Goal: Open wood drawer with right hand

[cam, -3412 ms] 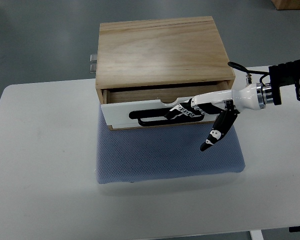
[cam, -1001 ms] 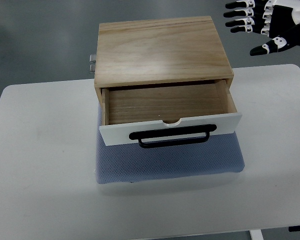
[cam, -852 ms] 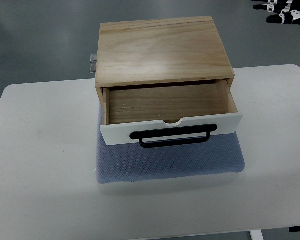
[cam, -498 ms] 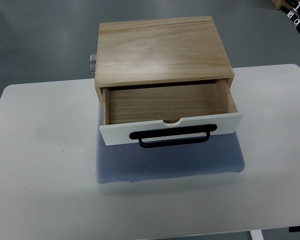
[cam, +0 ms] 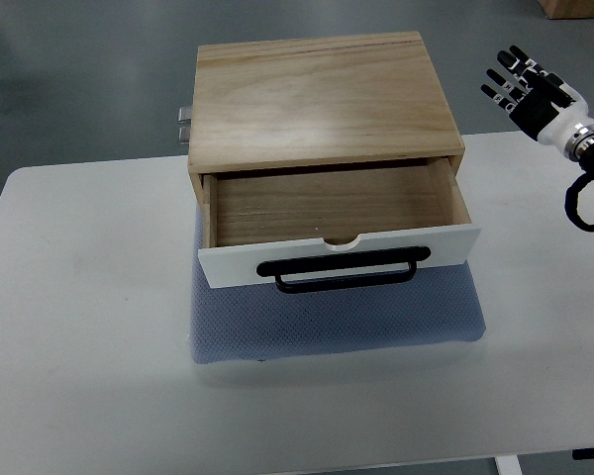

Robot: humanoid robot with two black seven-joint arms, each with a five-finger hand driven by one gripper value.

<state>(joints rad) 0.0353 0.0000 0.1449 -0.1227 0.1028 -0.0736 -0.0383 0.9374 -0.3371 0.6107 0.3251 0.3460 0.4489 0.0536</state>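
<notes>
A light wood box [cam: 322, 94] stands on a blue mat [cam: 337, 322] on the white table. Its drawer [cam: 332, 203] is pulled out toward me and looks empty inside. The drawer's white front [cam: 228, 267] carries a black bar handle [cam: 339, 270]. My right hand [cam: 523, 84] hovers at the upper right, well apart from the drawer, fingers spread and holding nothing. Its wrist and black cable [cam: 589, 183] run off the right edge. The left arm does not show.
The white table [cam: 79, 327] stretches left, right and in front of the mat. A small metal hinge part [cam: 183, 124] sticks out at the box's left rear. Grey floor lies beyond the table's far edge.
The right hand, which had pulled the drawer out and then left the picture at the top right, has come back into view at the upper right. The drawer has stayed open and still.
</notes>
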